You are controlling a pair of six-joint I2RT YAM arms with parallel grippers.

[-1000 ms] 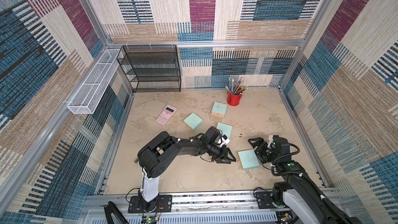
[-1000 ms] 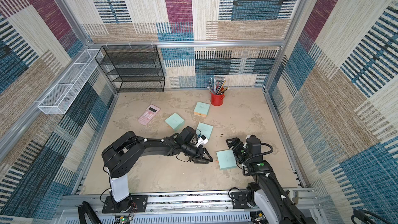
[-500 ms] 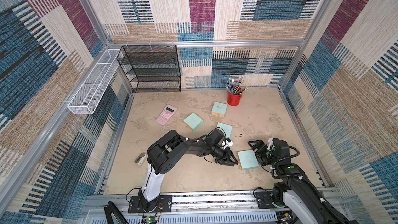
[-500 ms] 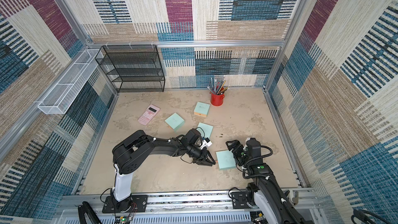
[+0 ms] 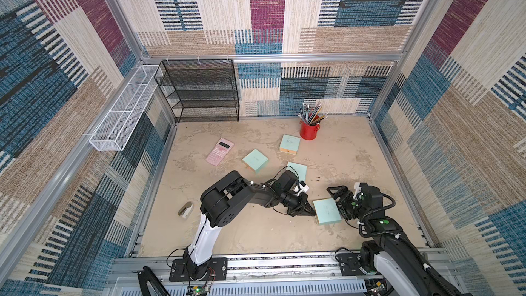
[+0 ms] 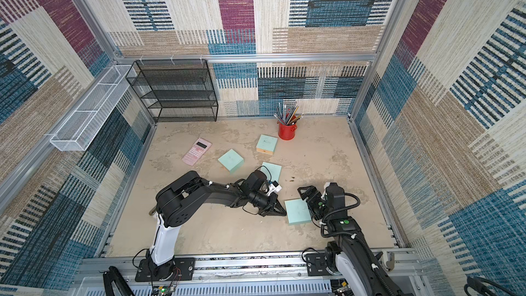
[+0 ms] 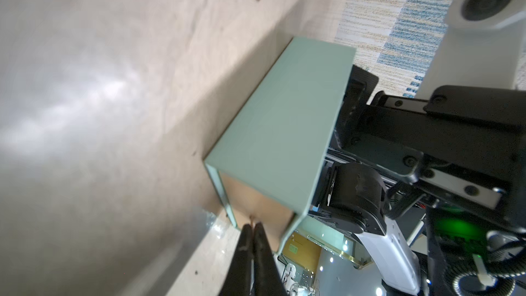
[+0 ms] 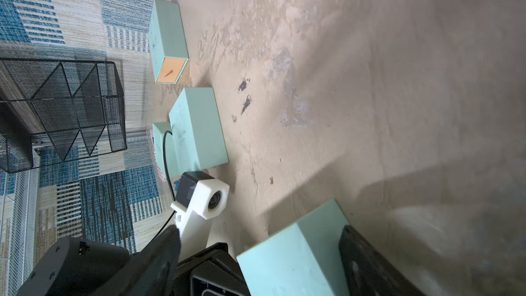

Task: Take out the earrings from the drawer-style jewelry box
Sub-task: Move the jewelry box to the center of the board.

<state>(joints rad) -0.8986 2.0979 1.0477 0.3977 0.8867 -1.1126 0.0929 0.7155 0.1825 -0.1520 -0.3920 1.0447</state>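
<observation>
- Front box [image 5: 327,211]: mint green, lies flat on the floor [image 5: 256,234] between the two arms. The tan drawer front [image 7: 257,216] sits flush in its sleeve, so the drawer is not yet pulled.
- Left gripper [image 7: 54,226]: jaws pinched together, tips at the small pull tab [image 7: 52,217] in the middle of the drawer front. I cannot tell whether the tab is actually caught between them.
- Right gripper [image 5: 339,204]: jaws spread wide, at the end of the box away from the drawer. It reads as a brace on the sleeve.
- Earrings: none visible in any view. Judged to be inside the closed drawer.
- Other boxes [image 8: 168,41]: three more lie further back, and the one whose end shows has its drawer in.
- Progress: early. The box is steadied and the tab reached, nothing more.
- Left to do: slide the drawer out, pick out the tiny pieces, set them on the floor.
</observation>
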